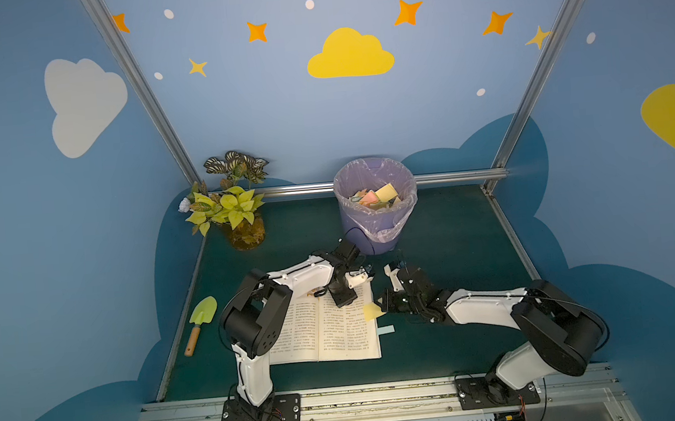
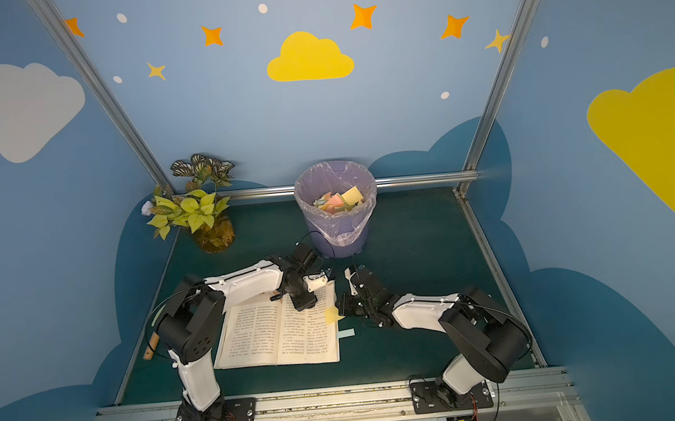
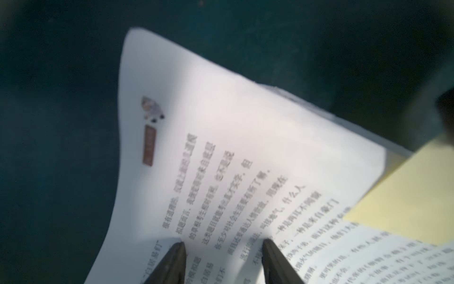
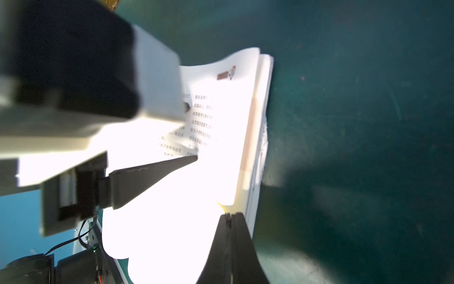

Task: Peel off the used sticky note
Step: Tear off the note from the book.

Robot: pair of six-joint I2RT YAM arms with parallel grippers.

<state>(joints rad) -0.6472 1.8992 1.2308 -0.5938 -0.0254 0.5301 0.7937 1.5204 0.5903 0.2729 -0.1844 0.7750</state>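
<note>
With my right gripper [image 4: 231,214] pinched on the yellow sticky note [image 1: 372,312] at the outer page edge of the book [image 1: 338,338], and my left gripper [image 3: 223,243] spread with its tips on that page, I judge the peel is starting, and the next move calls for a slow outward pull.

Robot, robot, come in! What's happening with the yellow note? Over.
Right gripper shut on note at page edge. Left gripper open, tips on book. Note not yet off. Nothing blocking.

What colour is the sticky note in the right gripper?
Pale yellow sticky note; left wrist view shows it best.
</note>
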